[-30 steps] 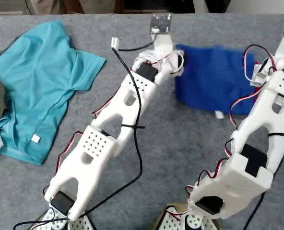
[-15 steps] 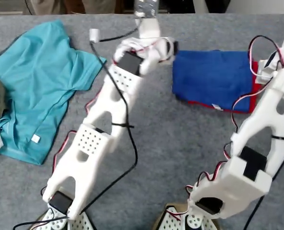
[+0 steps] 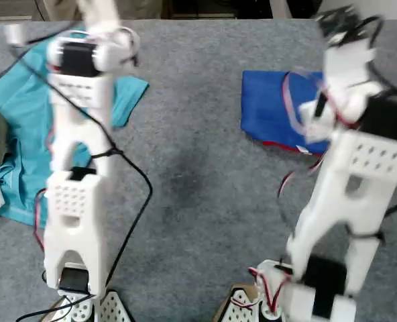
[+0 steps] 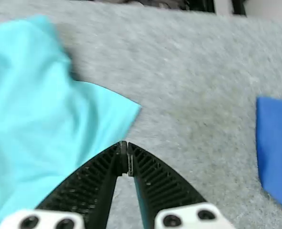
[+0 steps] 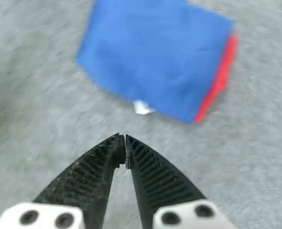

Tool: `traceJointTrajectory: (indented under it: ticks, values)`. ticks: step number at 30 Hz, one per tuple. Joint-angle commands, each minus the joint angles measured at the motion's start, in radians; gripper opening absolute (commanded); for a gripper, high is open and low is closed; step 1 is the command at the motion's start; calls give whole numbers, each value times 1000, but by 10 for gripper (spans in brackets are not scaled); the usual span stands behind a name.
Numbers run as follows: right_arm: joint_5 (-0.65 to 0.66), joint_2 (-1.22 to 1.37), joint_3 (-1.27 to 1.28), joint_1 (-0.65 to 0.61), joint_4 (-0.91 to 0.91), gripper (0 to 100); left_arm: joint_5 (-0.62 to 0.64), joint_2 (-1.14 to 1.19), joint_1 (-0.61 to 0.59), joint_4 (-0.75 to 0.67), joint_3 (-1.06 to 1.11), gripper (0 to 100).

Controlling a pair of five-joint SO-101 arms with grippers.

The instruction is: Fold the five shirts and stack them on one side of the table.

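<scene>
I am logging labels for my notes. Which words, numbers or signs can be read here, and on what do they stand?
None can be read.
The white tag on the blue shirt: too blurred to read.

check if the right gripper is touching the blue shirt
Apart. The right wrist view shows bare table between the shut right gripper and the blue shirt.
</scene>
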Motion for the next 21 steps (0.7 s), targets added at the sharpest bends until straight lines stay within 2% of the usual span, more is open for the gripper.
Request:
traceJointTrajectory:
  ticks: [1, 5, 7, 13, 16, 21]
  values:
    - [9, -234, 269, -79, 12, 2, -37, -291, -46, 17, 253, 18]
    - [9, -458, 596, -131, -77, 2, -106, -645, -57, 6, 743, 19]
    - [9, -565, 748, -133, -158, 2, -132, -814, -77, -43, 993, 19]
    - [9, -894, 1145, -133, -416, 2, -193, -1264, -193, -347, 1656, 19]
    - [8, -1032, 1320, -131, -517, 2, -262, -1458, -210, -440, 1881, 19]
    - [8, -1147, 1484, -125, -572, 2, -285, -1695, -272, -468, 2105, 21]
